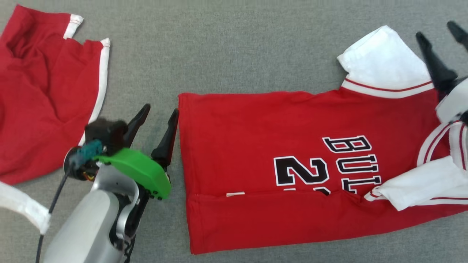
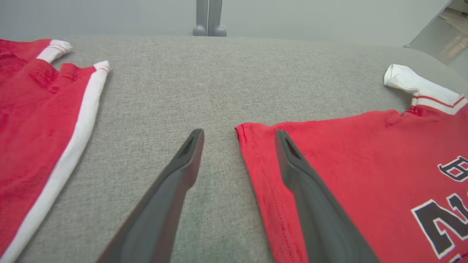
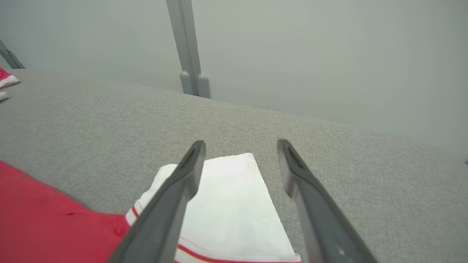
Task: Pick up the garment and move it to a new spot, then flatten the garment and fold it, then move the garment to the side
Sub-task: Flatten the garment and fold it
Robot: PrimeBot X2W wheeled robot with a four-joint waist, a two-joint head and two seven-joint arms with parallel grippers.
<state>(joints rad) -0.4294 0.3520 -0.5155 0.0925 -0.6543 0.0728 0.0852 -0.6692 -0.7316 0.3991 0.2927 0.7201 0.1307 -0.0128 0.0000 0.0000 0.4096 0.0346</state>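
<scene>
Lying spread on the grey woven-fabric table [image 1: 234, 47], the red soft jersey shirt with white sleeves and black lettering [image 1: 256, 146] takes up the middle and right of the head view. Its hem is towards the robot's left and its collar end towards the right. Its near long edge looks already turned over onto the body as a band.

The left tool [image 1: 161, 108] hovers at the hem's far corner with its two dark fingers apart, one over bare table and the other just over the red cloth, holding nothing. The right tool [image 1: 436, 30] has its fingers likewise apart by the far white sleeve [image 1: 384, 62], and it is also empty. A second red garment with a white side stripe [image 1: 36, 102] lies well apart on the left.

The shirt should handle as light and limp, with enough grip not to slip. Lifted by one point it would sag and crease. Taking it at two matching points, the hem corner and the shoulder by the sleeve, and pinching right at the edge, seems the safest hold for the next fold.
</scene>
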